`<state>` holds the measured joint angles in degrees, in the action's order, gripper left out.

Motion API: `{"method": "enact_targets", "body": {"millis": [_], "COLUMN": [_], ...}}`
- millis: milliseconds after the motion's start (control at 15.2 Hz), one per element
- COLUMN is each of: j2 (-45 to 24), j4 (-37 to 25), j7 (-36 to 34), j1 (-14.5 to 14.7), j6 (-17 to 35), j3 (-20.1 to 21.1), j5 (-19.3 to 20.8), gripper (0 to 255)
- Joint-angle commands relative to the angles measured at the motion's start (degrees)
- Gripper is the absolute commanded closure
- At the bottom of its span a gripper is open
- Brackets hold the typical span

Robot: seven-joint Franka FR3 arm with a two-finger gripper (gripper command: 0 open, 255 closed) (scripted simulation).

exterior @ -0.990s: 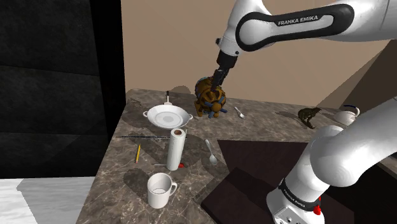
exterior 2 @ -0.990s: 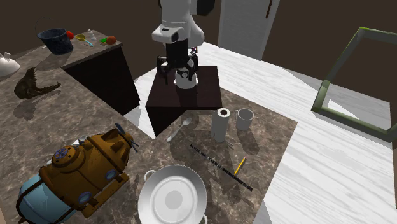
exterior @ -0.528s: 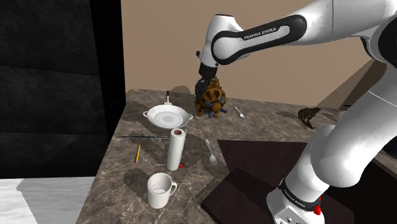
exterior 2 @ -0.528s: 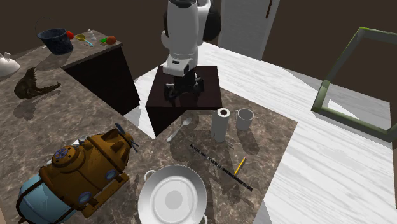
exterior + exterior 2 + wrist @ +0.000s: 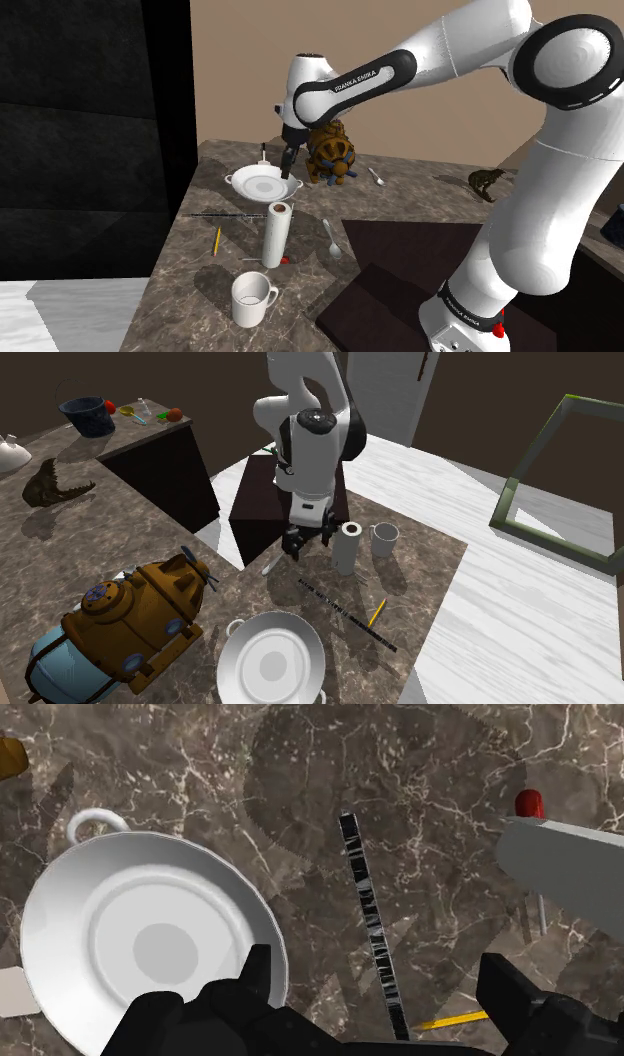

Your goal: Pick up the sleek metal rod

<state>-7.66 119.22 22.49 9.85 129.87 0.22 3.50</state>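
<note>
Wrist view: looking straight down past the black gripper (image 5: 377, 966) onto a dark marble countertop (image 5: 420, 764), spreading the fingers wide and clasping nothing. Meeting first a white two-handled bowl (image 5: 150, 939), lying outside one finger (image 5: 255, 979) with its rim passing just under that fingertip. Finding next the rod (image 5: 368, 909), slim, dark and glinting, lying flat on the marble in the gap between the fingers, about midway, touching neither and stretching away from the gripper. Catching a yellow pencil (image 5: 452, 1022) between the rod's near end and the other finger (image 5: 503, 989). Reaching, beyond that finger, a paper towel roll (image 5: 570, 879) and a small red object (image 5: 528, 802) beside it.

Second exterior view: hanging the gripper (image 5: 306, 542) fingers-down above the countertop (image 5: 60, 562). Placing a brown and blue submarine toy (image 5: 135, 622) well off to one side, a spoon (image 5: 271, 566) just beside the fingertips, the bowl (image 5: 271, 664) and the rod (image 5: 347, 615) on the marble toward the camera from the gripper, the roll (image 5: 348, 547) standing close on the other side, and a white mug (image 5: 384, 539) just past the roll.

Shoulder view: showing the rod (image 5: 228, 215) flat on the counter, lower and nearer the camera than the gripper (image 5: 289, 160) and apart from it. Lining up the gripper against the bowl's (image 5: 263, 186) far rim, with the submarine toy (image 5: 336, 160) just behind.
</note>
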Motion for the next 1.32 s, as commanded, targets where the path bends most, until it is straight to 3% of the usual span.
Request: {"method": "enact_targets", "body": {"millis": [0,924,1254], "j2": [-4.6,-32.6,-35.3], "j4": [-3.1,-25.4,-25.8], "j7": [1.5,8.2,7.9], "j1": [0.3,4.0,4.2], "j6": [1.0,2.2,4.5], "j3": [0.4,3.6,3.4], "j5": [0.2,3.3,3.5], "gripper": [0,0,0]}}
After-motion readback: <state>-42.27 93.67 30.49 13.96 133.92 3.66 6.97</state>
